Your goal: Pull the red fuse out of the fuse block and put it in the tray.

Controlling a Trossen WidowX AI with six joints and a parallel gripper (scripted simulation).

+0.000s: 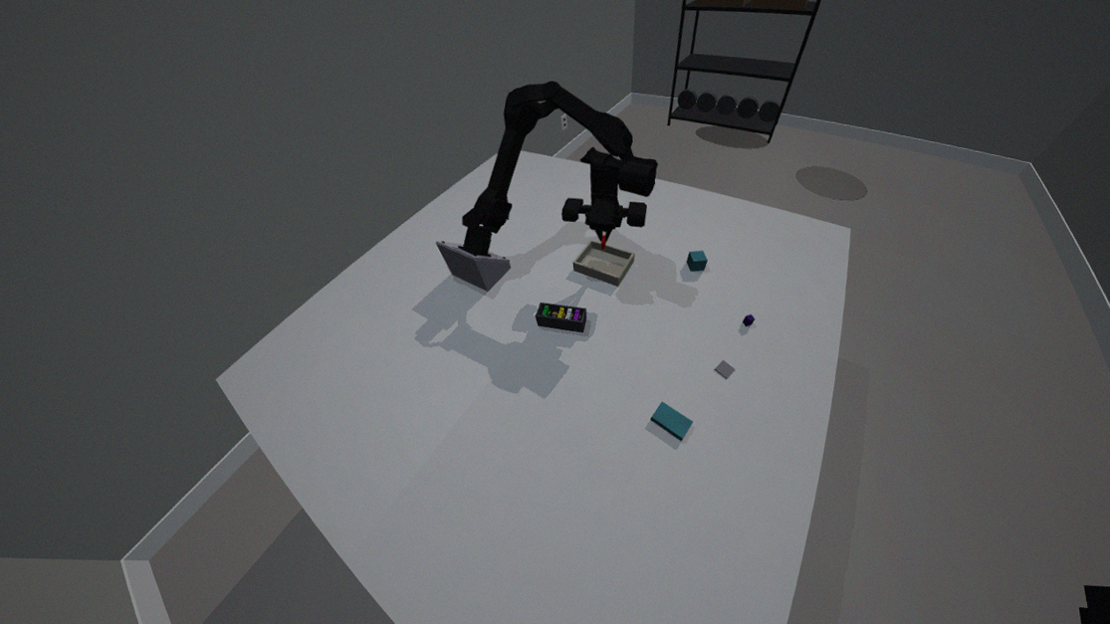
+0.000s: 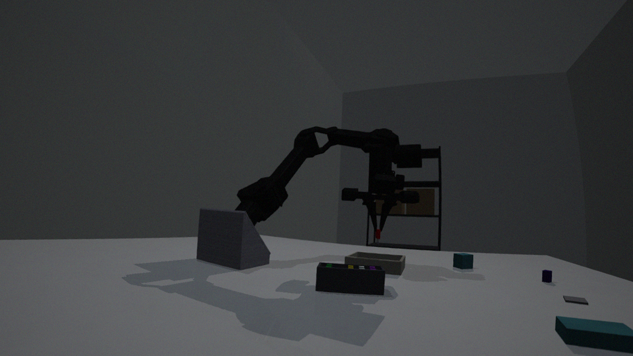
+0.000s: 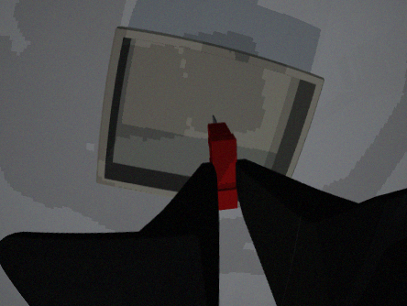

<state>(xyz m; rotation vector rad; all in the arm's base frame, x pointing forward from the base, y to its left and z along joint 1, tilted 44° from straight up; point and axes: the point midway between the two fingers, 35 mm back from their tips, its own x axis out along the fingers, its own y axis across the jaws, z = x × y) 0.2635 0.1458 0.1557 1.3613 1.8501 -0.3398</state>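
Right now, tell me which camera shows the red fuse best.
The wrist view: the red fuse fills the centre, pinched in the gripper above the tray. The exterior view shows a small red tip well above the tray; the top view shows only a red speck.
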